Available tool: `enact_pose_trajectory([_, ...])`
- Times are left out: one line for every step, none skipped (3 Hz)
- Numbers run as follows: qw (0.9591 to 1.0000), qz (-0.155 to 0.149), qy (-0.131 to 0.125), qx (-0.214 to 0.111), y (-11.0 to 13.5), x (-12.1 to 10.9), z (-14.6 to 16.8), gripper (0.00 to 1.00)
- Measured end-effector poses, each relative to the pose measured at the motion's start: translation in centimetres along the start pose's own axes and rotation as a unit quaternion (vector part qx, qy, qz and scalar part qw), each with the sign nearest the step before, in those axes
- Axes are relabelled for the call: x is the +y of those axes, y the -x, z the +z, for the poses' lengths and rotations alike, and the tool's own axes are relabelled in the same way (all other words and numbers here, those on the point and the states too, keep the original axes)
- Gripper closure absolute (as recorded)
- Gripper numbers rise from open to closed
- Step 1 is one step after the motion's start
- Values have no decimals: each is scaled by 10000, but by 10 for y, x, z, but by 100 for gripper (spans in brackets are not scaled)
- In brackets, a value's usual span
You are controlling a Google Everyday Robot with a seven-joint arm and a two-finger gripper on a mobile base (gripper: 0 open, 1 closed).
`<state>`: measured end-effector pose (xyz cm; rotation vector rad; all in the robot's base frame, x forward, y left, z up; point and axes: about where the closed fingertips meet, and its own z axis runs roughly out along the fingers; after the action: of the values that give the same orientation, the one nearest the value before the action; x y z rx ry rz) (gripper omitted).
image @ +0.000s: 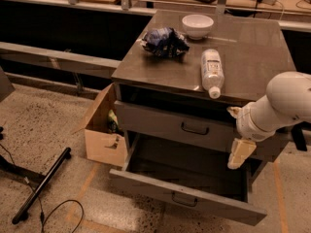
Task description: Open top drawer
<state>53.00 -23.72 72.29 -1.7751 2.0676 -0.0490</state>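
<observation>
The top drawer (160, 123) is the upper grey front of the cabinet, with a small dark bail handle (195, 128) at its centre. A dark gap shows between it and the cabinet top. The lower drawer (184, 195) is pulled far out and looks empty. My gripper (237, 132) hangs from the white arm (282, 106) in front of the right part of the top drawer, to the right of the handle and apart from it. Its cream fingers (241, 152) are spread one above the other and hold nothing.
On the cabinet top (252, 47) lie a plastic bottle (212, 71), a crumpled blue bag (164, 41) and a white bowl (197, 25). A cardboard box (102, 130) stands against the cabinet's left side. A black bar (41, 186) and a cable (58, 212) lie on the floor at left.
</observation>
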Motion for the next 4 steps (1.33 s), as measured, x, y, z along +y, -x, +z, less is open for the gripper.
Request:
enact_pose_trajectory([9999,-41,107,37,-8,-5,22,0])
enact_pose_trajectory([9998,4,194,94,-18,-10,42,0])
enact_pose_trajectory([9997,-15,247,72,-20,-13,56,18])
enact_pose_trajectory([9995,-20,317,68,-23,-10,59,41])
